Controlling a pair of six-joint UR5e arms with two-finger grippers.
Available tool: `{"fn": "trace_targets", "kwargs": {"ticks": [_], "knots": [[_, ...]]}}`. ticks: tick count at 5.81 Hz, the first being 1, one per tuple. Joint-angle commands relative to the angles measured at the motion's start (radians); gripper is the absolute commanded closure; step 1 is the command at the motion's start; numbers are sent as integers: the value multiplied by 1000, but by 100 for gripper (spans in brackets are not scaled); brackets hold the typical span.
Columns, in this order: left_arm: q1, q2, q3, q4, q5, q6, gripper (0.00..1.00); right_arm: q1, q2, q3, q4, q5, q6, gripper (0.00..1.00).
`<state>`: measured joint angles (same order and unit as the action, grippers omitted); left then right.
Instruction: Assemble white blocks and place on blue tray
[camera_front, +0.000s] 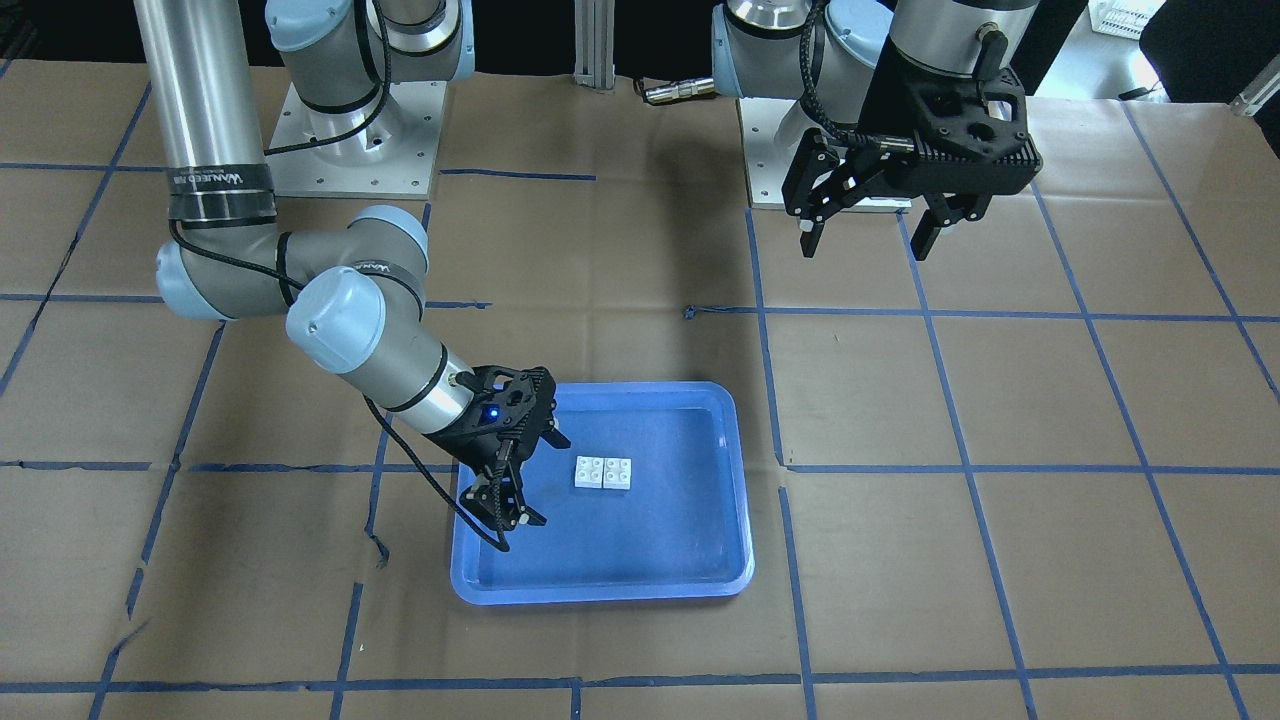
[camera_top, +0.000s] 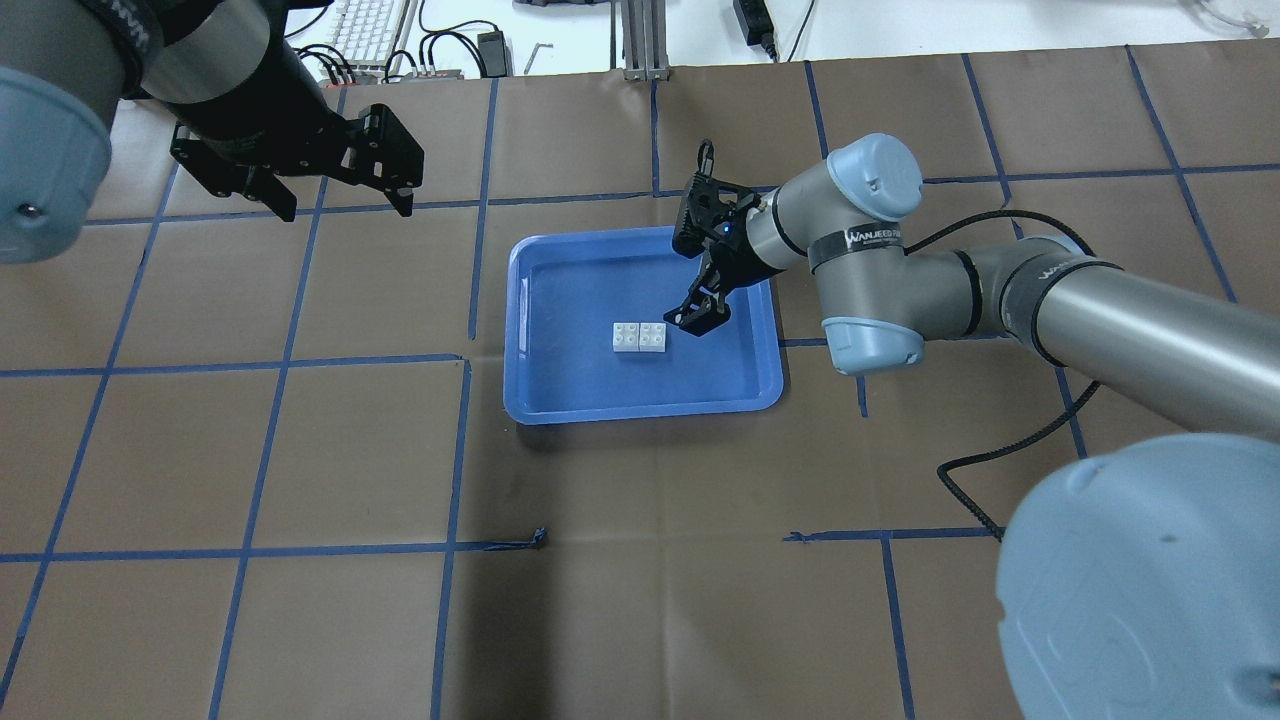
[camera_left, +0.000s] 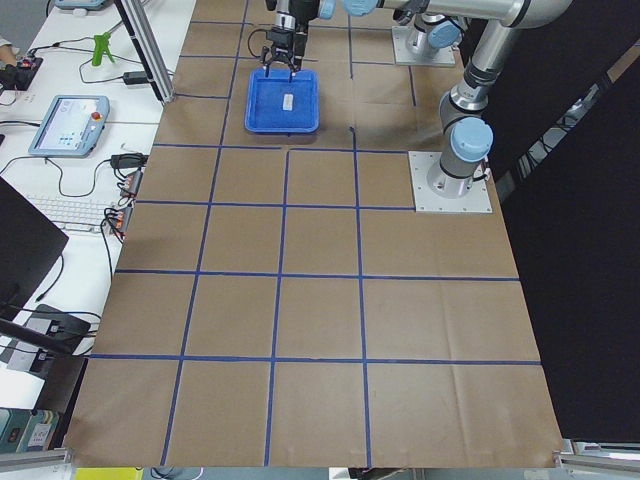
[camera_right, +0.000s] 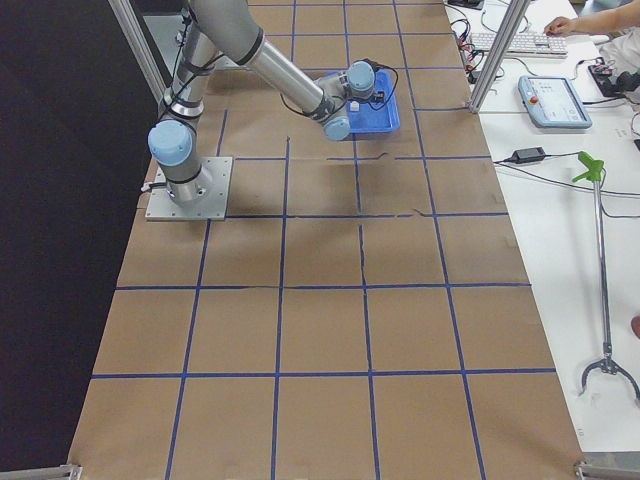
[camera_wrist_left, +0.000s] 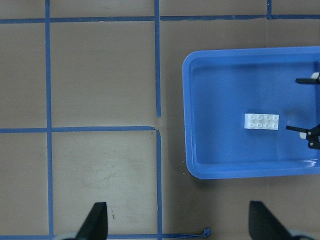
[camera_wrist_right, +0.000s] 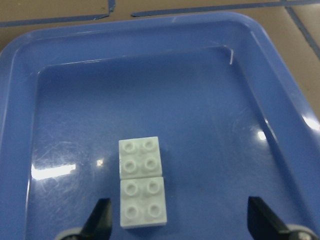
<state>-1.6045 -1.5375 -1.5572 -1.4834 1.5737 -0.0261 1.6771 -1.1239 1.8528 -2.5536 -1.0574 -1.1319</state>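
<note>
two white blocks (camera_front: 603, 473) inside the blue tray (camera_front: 600, 592), lying on its floor near the middle, studs up. pressed flush edge to edge in one short row, a thin seam showing between them in the right wrist view (camera_wrist_right: 142, 182). well apart from every wall of the tray.

blue tray flat on the tabletop (camera_front: 1000, 400), brown paper crossed by blue tape lines (camera_front: 1000, 316), roughly central between the two arm bases.

right end effector (camera_front: 545, 480) low over the tray, on the side of the blocks nearer its own arm. jaws spread wide, gripping nothing. seen from the wrist camera, one jaw either side of the nearer block with blue floor showing in both gaps, so no contact. from the front-facing view, just beside the blocks and angled down toward the tray floor. cannot tell exactly how high above the floor.

left end effector (camera_front: 865, 240) raised and well apart from the tray, near its own base. jaws likewise wide apart, empty. pointing straight down at bare tabletop, with tray and blocks (camera_wrist_left: 261, 121) showing off to one side in its wrist view.

in the side views, tray (camera_left: 265, 115) only small and far off, blocks a pale speck, too tiny for detail.
</note>
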Motion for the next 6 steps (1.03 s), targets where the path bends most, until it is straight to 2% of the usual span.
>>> {"fn": "trace_targets", "kwargs": {"ticks": [1,2,3,4,5,6], "knots": [[-2,-1,-10,2,-3,0,1,-40,-138,-33,255,-161,112,0],[-2,-1,-12,2,-1,0,1,-63,-189,-35,350,-189,247,0],[-2,-1,-14,2,3,0,1,-68,-247,-33,425,-301,335,0],[-2,-3,-14,2,3,0,1,-74,-320,-47,543,-356,463,0],[-2,-1,-15,-3,6,0,1,-91,-376,-75,626,-463,623,0],[5,-7,-15,1,6,2,1,-99,-417,-131,806,-502,802,0]]}}
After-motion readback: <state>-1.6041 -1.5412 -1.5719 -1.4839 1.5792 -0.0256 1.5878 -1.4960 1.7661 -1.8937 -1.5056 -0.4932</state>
